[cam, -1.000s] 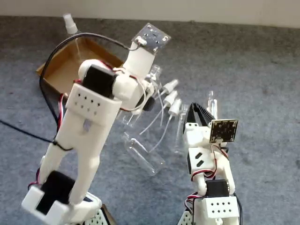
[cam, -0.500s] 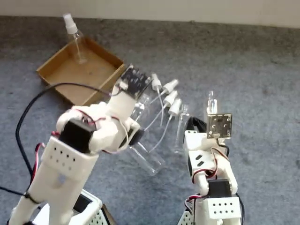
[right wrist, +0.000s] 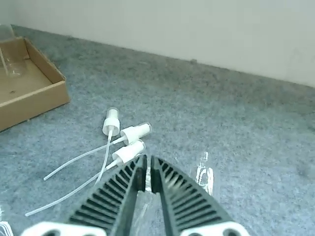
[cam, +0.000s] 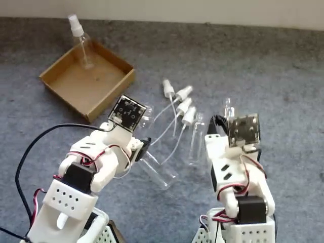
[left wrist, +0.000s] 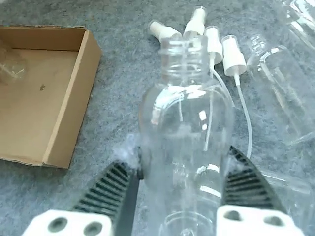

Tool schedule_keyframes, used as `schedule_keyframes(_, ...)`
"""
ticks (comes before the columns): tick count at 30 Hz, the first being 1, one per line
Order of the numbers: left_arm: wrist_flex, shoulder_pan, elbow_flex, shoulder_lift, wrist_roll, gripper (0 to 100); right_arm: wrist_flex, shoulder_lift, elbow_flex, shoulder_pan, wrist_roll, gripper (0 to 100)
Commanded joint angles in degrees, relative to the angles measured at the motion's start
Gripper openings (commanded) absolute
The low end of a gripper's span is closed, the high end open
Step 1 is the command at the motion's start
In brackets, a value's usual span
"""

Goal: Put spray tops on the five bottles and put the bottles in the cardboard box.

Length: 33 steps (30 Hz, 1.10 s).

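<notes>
My left gripper [left wrist: 179,189] is shut on a clear, uncapped bottle [left wrist: 187,123], neck pointing away from the wrist. From above, that gripper [cam: 140,132] sits near the table's middle, between the cardboard box [cam: 76,83] and the loose spray tops [cam: 182,104]. Several white spray tops [left wrist: 206,34] with long tubes lie just past the held bottle. A capped bottle [cam: 81,43] stands in the box's far corner. My right gripper [right wrist: 147,160] is shut with nothing seen in it, pointing at the spray tops [right wrist: 125,140]; seen from above, it [cam: 215,124] is just right of them.
Two clear bottles lie on the grey carpet, one [cam: 157,169] close to the left arm and one [cam: 196,136] beside the right gripper. A third [cam: 229,109] is just beyond the right gripper. The box wall [left wrist: 69,98] is left of the held bottle.
The left arm has drawn back from beside the box toward the near side and come down lower, and the bottle has moved with it. The right arm's wrist has shifted slightly.
</notes>
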Motion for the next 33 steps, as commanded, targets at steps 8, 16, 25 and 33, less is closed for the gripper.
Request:
schedule_keyframes(8,-8.6,-1.9,5.7,-1.7,5.1,7,5.1,40.2,-27.5,-2.4,0.6,2.5)
schedule_keyframes(16,-10.5,-6.6,7.0,-1.8,5.3,7,12.4,62.8,-47.3,-6.2,0.6,3.8)
schedule_keyframes(25,-10.9,-11.7,7.7,-1.8,5.2,8,15.2,86.2,-68.0,-12.1,1.0,14.1)
schedule_keyframes(33,-15.5,-15.9,9.6,-1.8,5.1,8,15.5,102.5,-83.8,-12.9,1.0,14.6)
